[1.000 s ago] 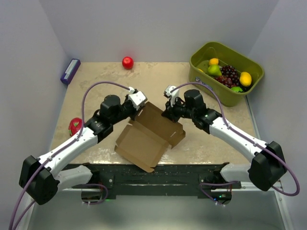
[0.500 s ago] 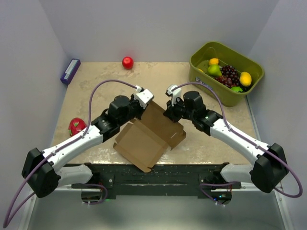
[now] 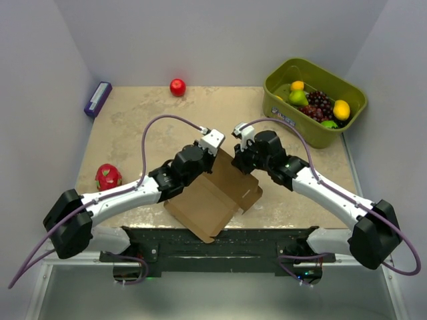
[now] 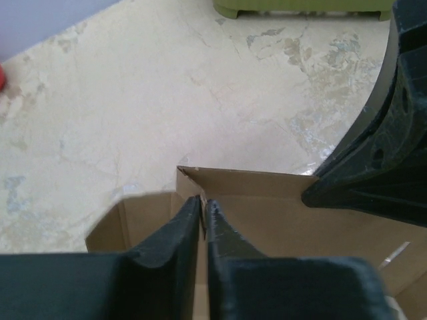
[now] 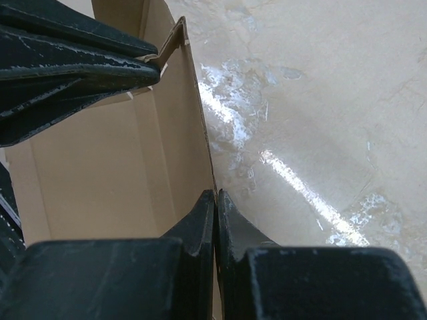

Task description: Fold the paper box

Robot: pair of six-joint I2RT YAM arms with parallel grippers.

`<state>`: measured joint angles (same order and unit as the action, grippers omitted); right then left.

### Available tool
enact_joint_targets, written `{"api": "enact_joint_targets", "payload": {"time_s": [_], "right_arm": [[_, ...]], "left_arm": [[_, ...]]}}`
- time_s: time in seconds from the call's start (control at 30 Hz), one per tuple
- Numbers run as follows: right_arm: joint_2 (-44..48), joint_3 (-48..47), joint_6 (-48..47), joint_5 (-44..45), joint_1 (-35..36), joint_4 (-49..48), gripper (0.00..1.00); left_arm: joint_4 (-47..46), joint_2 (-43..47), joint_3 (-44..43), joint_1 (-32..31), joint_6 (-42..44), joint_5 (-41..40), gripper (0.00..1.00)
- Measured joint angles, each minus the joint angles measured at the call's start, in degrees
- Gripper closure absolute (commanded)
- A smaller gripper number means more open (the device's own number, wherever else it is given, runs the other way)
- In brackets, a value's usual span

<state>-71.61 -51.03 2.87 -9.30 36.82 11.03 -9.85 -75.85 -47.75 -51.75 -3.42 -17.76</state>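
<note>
While the left hand (image 4: 203, 205) clamps one wall of the paper box (image 3: 210, 204), the right hand (image 5: 215, 198) clamps another.

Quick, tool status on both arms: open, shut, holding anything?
Left tool: shut, pinching a corner flap of the paper box.
Right tool: shut, pinching an upright wall of the paper box.

Look low in the centre of the top view and you find the paper box (image 3: 207, 208), a plain brown, unprinted cardboard sheet, only partly folded. Its broad lower panel lies roughly flat, one corner pointing at the bottom edge, while its upper-right part is raised into walls. Your left wrist view shows a thin wall corner at mid-frame; your right wrist view shows an upright side wall left of centre.
</note>
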Motion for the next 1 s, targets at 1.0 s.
{"api": "enact_joint_targets", "payload": {"time_s": [1.0], "right_arm": [[-0.50,-0.39,-6.47,-7.63,-0.02,-0.66,0.97]], "left_arm": [[-2.32,8.09,18.71,9.97,-4.11,1.09,0.33]]}}
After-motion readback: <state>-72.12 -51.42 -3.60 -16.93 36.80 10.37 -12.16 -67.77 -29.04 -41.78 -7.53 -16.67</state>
